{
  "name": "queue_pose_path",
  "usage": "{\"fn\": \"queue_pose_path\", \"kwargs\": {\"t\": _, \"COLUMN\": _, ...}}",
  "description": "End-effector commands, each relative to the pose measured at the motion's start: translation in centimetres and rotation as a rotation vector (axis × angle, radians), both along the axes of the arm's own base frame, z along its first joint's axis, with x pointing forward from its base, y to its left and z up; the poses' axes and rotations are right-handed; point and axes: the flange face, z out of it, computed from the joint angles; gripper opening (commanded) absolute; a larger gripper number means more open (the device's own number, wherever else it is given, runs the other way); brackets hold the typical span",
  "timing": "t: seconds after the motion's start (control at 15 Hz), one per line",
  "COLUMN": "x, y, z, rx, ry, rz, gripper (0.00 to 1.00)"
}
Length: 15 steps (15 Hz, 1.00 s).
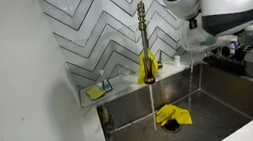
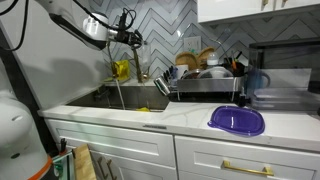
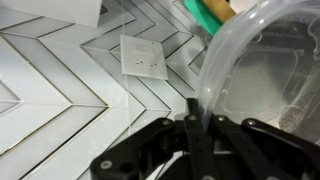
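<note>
My gripper (image 3: 203,118) is shut on the rim of a clear plastic container (image 3: 265,80), which fills the right of the wrist view. One finger is inside the rim and one outside. In an exterior view the gripper (image 1: 195,30) holds the container (image 1: 203,42) in the air above the steel sink (image 1: 231,93), to the right of the gold faucet (image 1: 144,39). The gripper (image 2: 134,40) also shows high over the sink near the tiled wall; the container is hard to make out there.
A yellow rubber glove (image 1: 171,116) lies at the sink drain. A sponge dish (image 1: 99,90) sits on the back ledge. A loaded dish rack (image 2: 205,78) stands beside the sink, with a purple lid (image 2: 237,121) on the counter. A wall outlet (image 3: 142,57) is on the herringbone tiles.
</note>
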Motion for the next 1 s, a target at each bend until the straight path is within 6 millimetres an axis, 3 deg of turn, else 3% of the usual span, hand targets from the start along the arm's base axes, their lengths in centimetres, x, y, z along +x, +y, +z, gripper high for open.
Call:
{"fn": "queue_pose_path", "kwargs": {"t": 0.0, "x": -0.6, "y": -0.1, "z": 0.2, "rx": -0.038, "ry": -0.125, "rz": 0.025, "gripper": 0.01}}
{"fn": "queue_pose_path", "kwargs": {"t": 0.4, "x": -0.4, "y": -0.5, "z": -0.4, "rx": 0.030, "ry": -0.096, "rz": -0.052, "gripper": 0.01}}
{"fn": "queue_pose_path", "kwargs": {"t": 0.93, "x": 0.0, "y": -1.0, "z": -4.5, "rx": 0.348, "ry": 0.277, "rz": -0.235, "gripper": 0.01}}
